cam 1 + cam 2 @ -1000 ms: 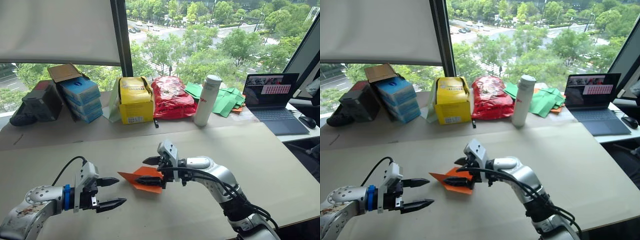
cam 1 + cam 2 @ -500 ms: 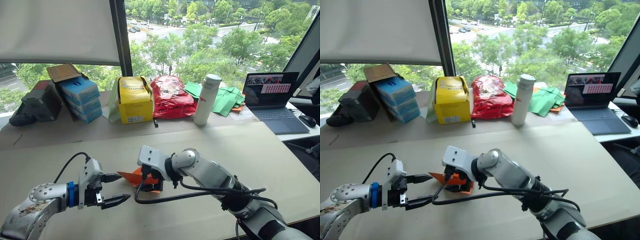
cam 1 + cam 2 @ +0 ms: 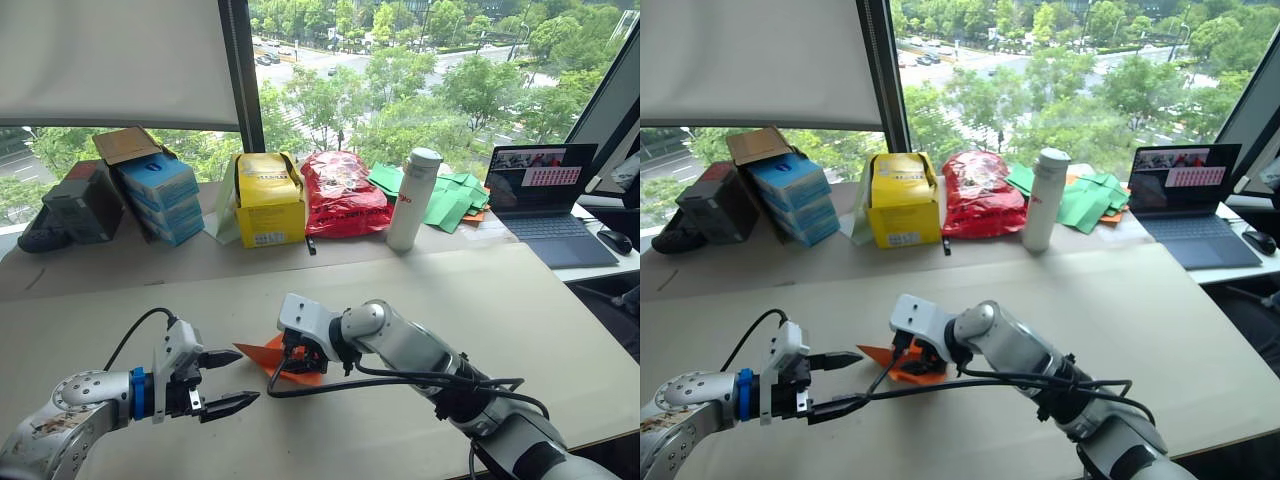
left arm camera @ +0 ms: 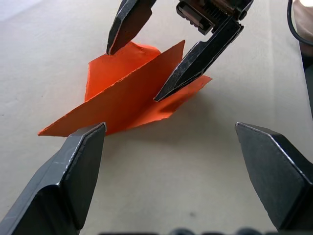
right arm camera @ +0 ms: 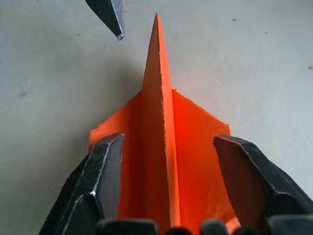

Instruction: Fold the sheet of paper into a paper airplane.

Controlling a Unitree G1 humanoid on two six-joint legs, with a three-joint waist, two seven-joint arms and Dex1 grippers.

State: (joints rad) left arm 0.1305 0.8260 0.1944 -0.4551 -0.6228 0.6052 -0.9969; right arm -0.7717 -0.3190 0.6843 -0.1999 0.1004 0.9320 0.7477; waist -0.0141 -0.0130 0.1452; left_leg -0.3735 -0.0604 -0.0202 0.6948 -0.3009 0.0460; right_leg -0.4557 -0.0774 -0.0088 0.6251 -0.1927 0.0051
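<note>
Tabletop: right gripper (image 4: 155,73) straddles paper airplane (image 4: 128,98)

Since a second ago, right gripper (image 5: 166,191) swings over paper airplane (image 4: 132,100), fingers straddling its upright fold; left gripper (image 3: 228,380) stays nearly still.

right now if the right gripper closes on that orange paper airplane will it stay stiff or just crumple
The paper airplane is thin folded sheet, so it probably flexes rather than resists. Its raised middle fold stands upright between the open fingers of the right gripper, so closing there likely presses the layers flat. It looks very light; the open left gripper near the tip could easily slide it along the table.
</note>
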